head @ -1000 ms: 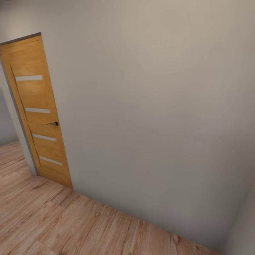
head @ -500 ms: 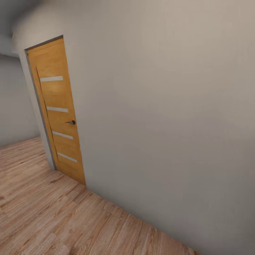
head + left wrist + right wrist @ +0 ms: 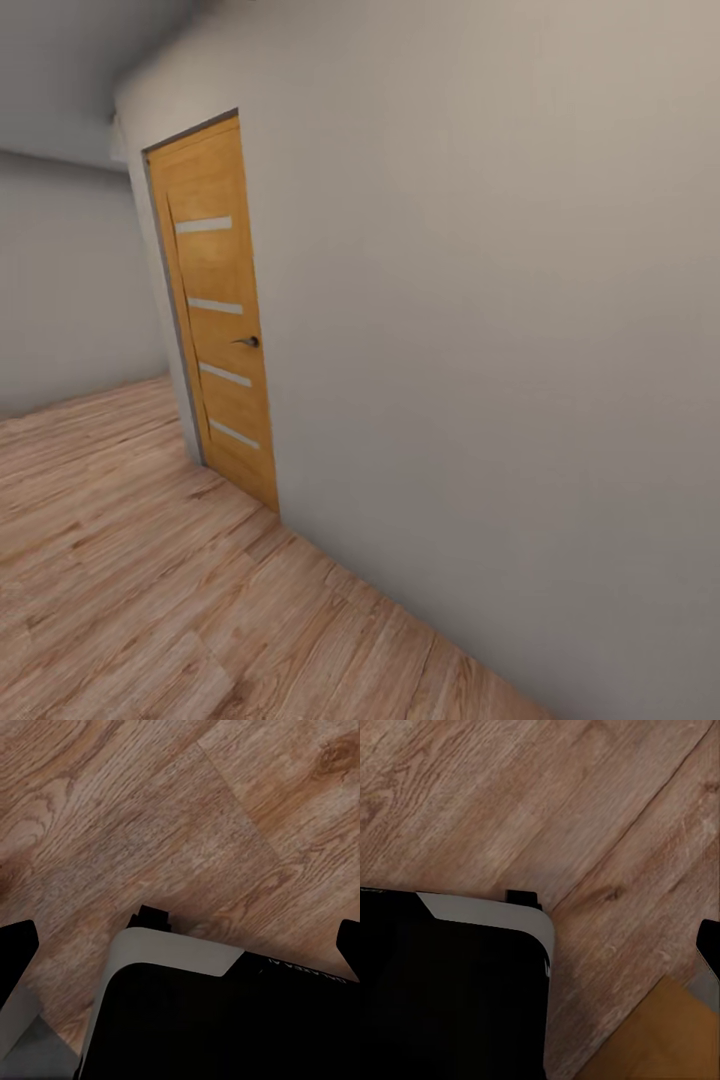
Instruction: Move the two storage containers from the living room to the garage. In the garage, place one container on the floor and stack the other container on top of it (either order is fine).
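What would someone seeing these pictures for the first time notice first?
In the head view, the light wooden door with four frosted strips and a dark handle stands out, shut, left of centre in a plain pale wall. Below it, light wood plank flooring spreads across the lower left. Both wrist views look down on the same planks past the robot's dark base.

Looking down past the right gripper onto light wood plank flooring (image 3: 510, 802), grain running diagonally. Below the gripper, a black robot base (image 3: 442, 997) with a pale grey rim (image 3: 521, 919) and a small black tab. One dark fingertip (image 3: 709, 937) at the edge, beside an orange-brown surface (image 3: 652, 1042).
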{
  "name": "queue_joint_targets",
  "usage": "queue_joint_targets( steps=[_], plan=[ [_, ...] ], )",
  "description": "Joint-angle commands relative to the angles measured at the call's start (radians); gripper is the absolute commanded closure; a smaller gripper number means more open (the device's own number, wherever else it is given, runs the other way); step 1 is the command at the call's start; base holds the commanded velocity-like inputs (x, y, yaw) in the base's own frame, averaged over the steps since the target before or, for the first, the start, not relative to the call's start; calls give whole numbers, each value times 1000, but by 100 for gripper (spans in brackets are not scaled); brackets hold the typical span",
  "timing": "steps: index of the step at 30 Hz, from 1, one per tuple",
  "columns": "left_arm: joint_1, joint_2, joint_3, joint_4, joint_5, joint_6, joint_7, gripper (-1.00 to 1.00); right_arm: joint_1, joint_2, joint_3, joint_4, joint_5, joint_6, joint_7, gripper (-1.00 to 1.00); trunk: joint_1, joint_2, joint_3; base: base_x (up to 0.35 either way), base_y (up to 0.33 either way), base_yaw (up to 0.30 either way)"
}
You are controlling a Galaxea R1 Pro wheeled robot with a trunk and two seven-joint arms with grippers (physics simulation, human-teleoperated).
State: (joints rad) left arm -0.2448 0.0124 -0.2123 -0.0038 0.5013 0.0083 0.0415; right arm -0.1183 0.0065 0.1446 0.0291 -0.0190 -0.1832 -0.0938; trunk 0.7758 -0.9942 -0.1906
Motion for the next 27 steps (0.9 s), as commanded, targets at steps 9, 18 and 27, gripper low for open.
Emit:
queue_joint_targets(
  steps=[9, 18, 27],
  plan=[
    [-1, -1, -9, 1, 9, 1, 2, -100, -1, -5, 9, 3, -4, -4, -4, -100, 0, -1, -1, 0, 0, 272],
    [-1, -1, -9, 1, 10, 1, 1, -100, -1, -7, 10, 3, -4, -3, -4, -100, 0, -1, -1, 0, 0, 272],
    [-1, -2, -9, 1, 10, 1, 1, -100, -1, -9, 11, 3, -4, -4, -5, -100, 0, -1, -1, 0, 0, 272]
  ],
)
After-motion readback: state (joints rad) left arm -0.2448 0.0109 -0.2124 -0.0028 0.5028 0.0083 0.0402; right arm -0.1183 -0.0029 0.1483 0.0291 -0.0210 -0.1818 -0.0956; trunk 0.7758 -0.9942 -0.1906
